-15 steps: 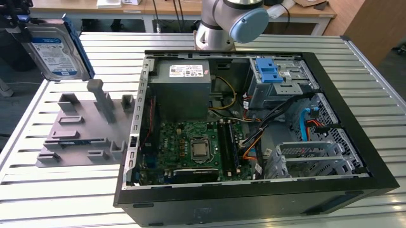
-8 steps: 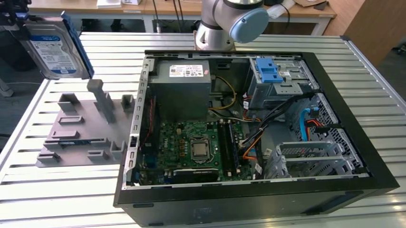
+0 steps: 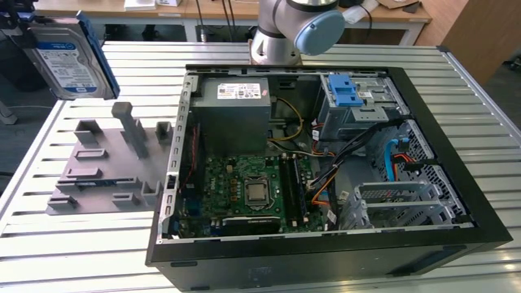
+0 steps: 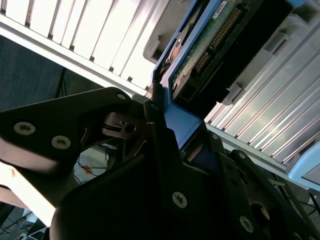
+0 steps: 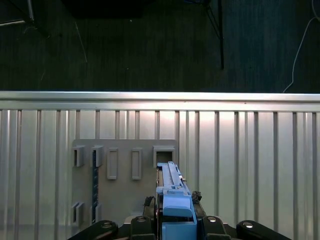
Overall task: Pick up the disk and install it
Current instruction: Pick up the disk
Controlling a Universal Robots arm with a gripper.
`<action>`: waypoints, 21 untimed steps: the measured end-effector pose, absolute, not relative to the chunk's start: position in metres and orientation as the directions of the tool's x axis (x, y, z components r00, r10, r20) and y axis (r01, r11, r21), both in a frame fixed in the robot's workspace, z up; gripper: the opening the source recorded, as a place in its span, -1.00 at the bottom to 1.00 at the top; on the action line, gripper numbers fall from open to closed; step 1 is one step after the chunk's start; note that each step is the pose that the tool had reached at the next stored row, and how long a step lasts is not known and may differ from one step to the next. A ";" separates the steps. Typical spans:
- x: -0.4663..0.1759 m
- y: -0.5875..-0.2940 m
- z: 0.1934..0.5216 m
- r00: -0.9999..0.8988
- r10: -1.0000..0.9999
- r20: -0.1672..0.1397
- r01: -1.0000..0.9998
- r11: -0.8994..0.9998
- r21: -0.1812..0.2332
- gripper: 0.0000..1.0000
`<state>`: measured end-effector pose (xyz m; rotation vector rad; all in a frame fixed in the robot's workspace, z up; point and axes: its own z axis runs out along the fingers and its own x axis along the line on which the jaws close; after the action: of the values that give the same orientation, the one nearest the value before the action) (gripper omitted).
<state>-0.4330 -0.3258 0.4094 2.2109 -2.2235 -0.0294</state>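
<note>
Hanging over the bench's far corner at the exterior view's left, the disk [image 3: 69,61] stands nearly upright with its white-and-blue label showing. Its upper end meets a dark shape that is hard to make out. In the second wrist view the gripper [image 4: 182,135] is pressed onto the disk's [image 4: 200,50] blue carrier frame, a black finger [image 4: 155,135] on either side. Only the green circuit side and a connector row show there, and the far end is cut off. In the first wrist view the disk [image 5: 172,187] is seen edge-on above the gripper [image 5: 177,227], whose lower part is cropped.

An open computer case [image 3: 456,171] fills the middle of the bench toward the exterior view's right. Inside it are:
- a grey power-supply box [image 3: 236,116] at the far side
- a green motherboard [image 3: 248,186] nearer the front edge
- a blue latch [image 3: 343,91] on a metal bay in the far corner
- a bare metal cage [image 3: 395,201], with loose cables between these parts

A grey fixture plate [image 3: 97,183] with posts and slots lies along the bench edge at the exterior view's left. In the first wrist view the same plate [image 5: 125,200] sits under the disk, and I cannot tell whether they touch.

The bench [image 3: 73,256] is slatted aluminium, also seen in the first wrist view [image 5: 250,150]. The arm [image 3: 297,27] rises at its far edge with wooden desks [image 3: 219,9] behind it. A dark floor [image 5: 150,50] lies beyond the bench.
</note>
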 end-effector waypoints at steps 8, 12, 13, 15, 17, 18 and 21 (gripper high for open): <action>-0.433 -0.326 0.416 -0.006 -1.000 -0.009 -1.000 0.006 0.017 -0.27; -0.433 -0.326 0.419 -0.006 -1.000 -0.009 -1.000 0.006 0.016 -0.27; -0.433 -0.326 0.420 -0.006 -1.000 -0.009 -1.000 0.006 0.016 -0.27; -0.433 -0.326 0.421 -0.006 -1.000 -0.009 -1.000 0.006 0.016 -0.27; -0.433 -0.326 0.423 -0.006 -1.000 -0.009 -1.000 0.006 0.016 -0.27; -0.433 -0.326 0.424 -0.006 -1.000 -0.009 -1.000 0.006 0.016 -0.27; -0.433 -0.326 0.426 -0.006 -1.000 -0.009 -1.000 0.006 0.016 -0.27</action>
<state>-0.4330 -0.3258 0.4262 2.2119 -2.2244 -0.0276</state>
